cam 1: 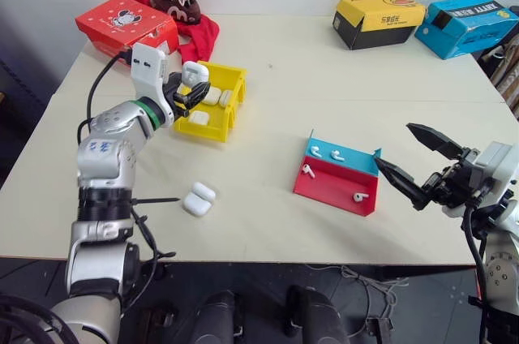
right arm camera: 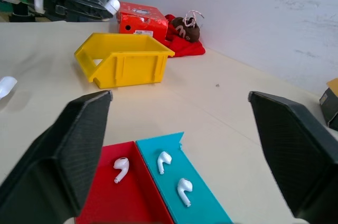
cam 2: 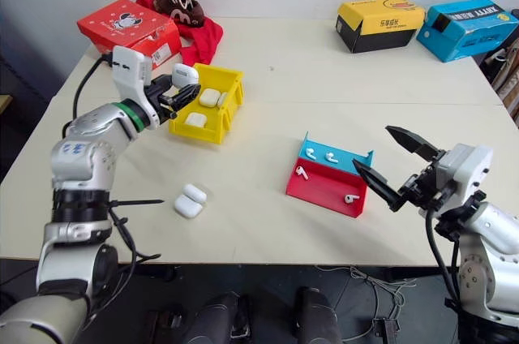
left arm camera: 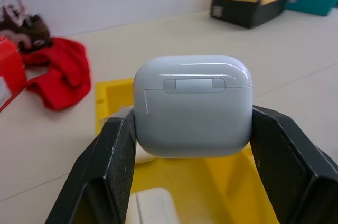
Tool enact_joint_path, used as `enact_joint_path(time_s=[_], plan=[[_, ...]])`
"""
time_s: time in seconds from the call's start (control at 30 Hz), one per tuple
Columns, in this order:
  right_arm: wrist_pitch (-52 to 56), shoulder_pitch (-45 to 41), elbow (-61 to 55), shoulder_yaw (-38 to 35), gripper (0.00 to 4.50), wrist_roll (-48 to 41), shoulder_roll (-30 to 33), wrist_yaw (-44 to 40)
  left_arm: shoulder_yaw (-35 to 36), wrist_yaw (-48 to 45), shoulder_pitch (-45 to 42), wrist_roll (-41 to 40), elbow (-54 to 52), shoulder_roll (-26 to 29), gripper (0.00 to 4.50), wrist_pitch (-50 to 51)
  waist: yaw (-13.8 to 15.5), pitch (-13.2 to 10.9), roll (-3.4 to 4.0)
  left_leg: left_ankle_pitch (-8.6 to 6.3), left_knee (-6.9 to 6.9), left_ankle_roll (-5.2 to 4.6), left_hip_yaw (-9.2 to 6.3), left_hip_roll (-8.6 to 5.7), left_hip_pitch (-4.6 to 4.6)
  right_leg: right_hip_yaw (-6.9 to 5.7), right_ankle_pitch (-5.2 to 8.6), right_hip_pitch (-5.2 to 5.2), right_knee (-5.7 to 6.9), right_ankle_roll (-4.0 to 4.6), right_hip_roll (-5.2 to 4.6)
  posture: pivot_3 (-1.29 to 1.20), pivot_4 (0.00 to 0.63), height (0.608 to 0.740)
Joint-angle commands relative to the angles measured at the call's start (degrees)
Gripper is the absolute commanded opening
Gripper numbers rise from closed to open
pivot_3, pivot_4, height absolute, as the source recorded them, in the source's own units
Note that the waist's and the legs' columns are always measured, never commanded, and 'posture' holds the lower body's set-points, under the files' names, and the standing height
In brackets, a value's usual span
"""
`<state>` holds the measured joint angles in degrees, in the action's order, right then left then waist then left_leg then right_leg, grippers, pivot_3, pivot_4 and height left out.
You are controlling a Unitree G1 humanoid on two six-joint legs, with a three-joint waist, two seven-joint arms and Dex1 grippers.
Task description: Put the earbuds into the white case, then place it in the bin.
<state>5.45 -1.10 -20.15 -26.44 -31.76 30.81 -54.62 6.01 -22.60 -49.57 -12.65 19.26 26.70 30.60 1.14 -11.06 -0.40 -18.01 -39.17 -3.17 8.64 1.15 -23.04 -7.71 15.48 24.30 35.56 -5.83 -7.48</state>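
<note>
Left gripper (cam 1: 191,89) clamps a closed white case (cam 1: 195,73) above the bin's (cam 1: 236,102) left end; right gripper (cam 1: 415,163) gapes wide, holding nothing

Head views: the held case stands upright, its long axis horizontal, lid up, just over the yellow bin, where three more cases (cam 1: 212,96) lie flat; the bin's long axis runs away from the robot, low front wall nearest. Two spare cases (cam 1: 199,199) rest side by side near the table's (cam 1: 324,68) front edge. The red-and-blue tray (cam 1: 336,178) holds four earbuds (cam 1: 308,170), just left of the right gripper. Left wrist view: both fingers (left arm camera: 113,171) press the case's sides, hinge strip facing the camera, bin below. Right wrist view: spread fingers (right arm camera: 68,150) frame the tray, three earbuds (right arm camera: 121,168) lying stems toward the camera; the bin stands beyond, with the left gripper and its case above and behind it
</note>
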Motion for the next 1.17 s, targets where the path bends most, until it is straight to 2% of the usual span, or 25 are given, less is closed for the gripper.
enact_joint_path(time_s=[0.03, 0.2, 0.37, 0.43, 0.57, 0.6, 0.67, 0.7, 0.73, 0.77, 0.9, 1.0, 1.17], plan=[[-4.37, 1.07, -0.58, 0.69, 4.47, 0.97, 0.15, -0.41, -3.74, -1.12, -3.66, 5.24, 6.38, 1.43, 2.78, -5.39, -0.03, 0.00, 0.00, 0.00, 0.02, 0.01, 0.03, -0.01, -0.01, 0.01, 0.00, 0.03, 0.00, 0.00, 0.00, 0.00, 0.150, 0.740], [-6.23, 1.29, -0.26, 1.74, 4.47, 1.61, 0.68, 0.88, -4.25, -3.38, -7.50, 5.46, 14.16, -0.13, 2.78, -8.70, 0.05, -0.01, -0.01, 0.01, 0.01, -0.01, 0.09, -0.01, -0.02, 0.04, 0.00, 0.05, 0.00, 0.00, -0.02, 0.00, 0.150, 0.740], [-6.02, 1.50, 0.76, 1.81, 4.50, 1.04, 2.19, 0.54, -2.15, -8.16, -5.08, 2.62, 9.31, 1.38, 4.46, -9.31, 0.03, -0.01, -0.01, 0.01, 0.01, -0.01, 0.09, -0.02, -0.02, 0.05, 0.00, 0.05, 0.01, 0.00, -0.03, 0.00, 0.150, 0.740], [-5.90, 1.21, 1.89, 1.55, 4.50, 0.46, 3.47, -0.44, -0.79, -11.40, -1.97, 0.66, 4.67, 3.14, 4.46, -8.73, -0.33, -0.01, -0.01, 0.01, 0.01, -0.01, 0.09, -0.01, -0.02, 0.06, 0.00, 0.06, 0.02, 0.00, -0.03, 0.00, 0.150, 0.740], [-6.05, 0.17, 5.26, 1.23, 4.50, -0.35, 7.13, -3.77, 0.49, -21.45, 9.06, -1.10, -7.36, 11.28, 4.46, -12.37, -1.44, -0.01, -0.01, 0.03, 0.01, 0.02, 0.09, 0.02, 0.03, 0.08, 0.01, 0.06, 0.07, 0.01, -0.03, 0.00, 0.150, 0.740], [-6.17, -0.03, 6.41, 1.12, 4.50, -0.57, 8.36, -5.21, 2.31, -24.49, 13.61, -2.51, -10.93, 13.51, 4.46, -14.27, -1.58, -0.01, -0.01, 0.02, 0.02, 0.03, 0.13, 0.03, 0.08, 0.09, 0.01, 0.06, 0.08, 0.02, -0.03, 0.00, 0.150, 0.740], [-7.26, -0.23, 10.73, 1.34, 4.50, -0.13, 13.28, -12.34, 11.18, -32.56, 30.53, -3.46, -17.89, 20.35, 4.46, -20.14, -1.07, -0.02, -0.03, 0.04, 0.00, 0.07, 0.12, 0.06, 0.11, 0.10, 0.03, 0.04, 0.13, 0.05, -0.03, 0.00, 0.150, 0.740], [-7.99, -0.34, 12.92, 1.40, 4.50, 0.17, 15.33, -15.81, 15.78, -35.69, 37.21, -4.10, -20.00, 21.87, 4.46, -21.83, -2.59, -0.05, 0.14, 0.11, -0.03, 0.03, 0.01, 0.03, 0.04, 0.13, 0.02, 0.02, 0.08, 0.05, -0.10, 0.00, 0.150, 0.740], [-8.72, -0.57, 15.09, 1.53, 4.50, 0.32, 17.09, -18.64, 19.75, -36.82, 43.13, -4.65, -21.26, 23.07, 4.46, -22.41, -3.06, -0.04, 0.16, -0.16, 0.18, 0.01, 0.46, 0.04, 0.36, 0.45, 0.03, 0.07, 0.07, 0.06, -0.29, 0.00, 0.150, 0.740], [-10.01, -1.06, 17.91, 1.76, 4.50, 0.63, 18.81, -21.21, 23.52, -37.96, 48.10, -5.21, -21.17, 23.42, 4.46, -24.99, -3.08, -0.10, 0.04, -0.39, 0.27, 0.06, 0.49, 0.14, 0.83, 0.39, 0.17, -0.32, 0.00, 0.29, -0.42, 0.00, 0.150, 0.740], [-15.97, -5.38, 30.56, 2.60, 4.50, 2.81, 23.32, -27.94, 33.49, -39.66, 60.35, -6.45, -18.96, 23.61, 4.46, -28.58, -2.55, -0.11, -0.03, -0.62, 0.08, 0.19, 0.32, 0.49, 0.96, 0.25, 0.22, -0.66, -0.60, 0.37, -0.24, 0.00, 0.150, 0.740], [-18.93, -8.75, 35.88, 3.49, 4.50, 3.77, 24.07, -29.66, 35.96, -38.93, 63.34, -6.88, -19.12, 22.88, 4.46, -29.18, -1.44, -0.08, 0.04, -0.78, 0.08, 0.52, -0.06, 0.43, 0.98, 0.22, 0.24, -0.66, -0.65, 0.48, -0.52, 0.00, 0.150, 0.740], [-19.94, -10.22, 36.12, 5.67, 4.50, 4.20, 22.43, -29.90, 36.30, -37.01, 65.99, -8.91, -24.89, 20.38, 4.46, -27.55, -1.28, -0.08, 0.09, -0.83, 0.15, 0.70, -0.07, 0.44, 0.95, 0.23, 0.28, -0.64, -0.46, 0.63, -0.59, 0.00, 0.150, 0.740]])
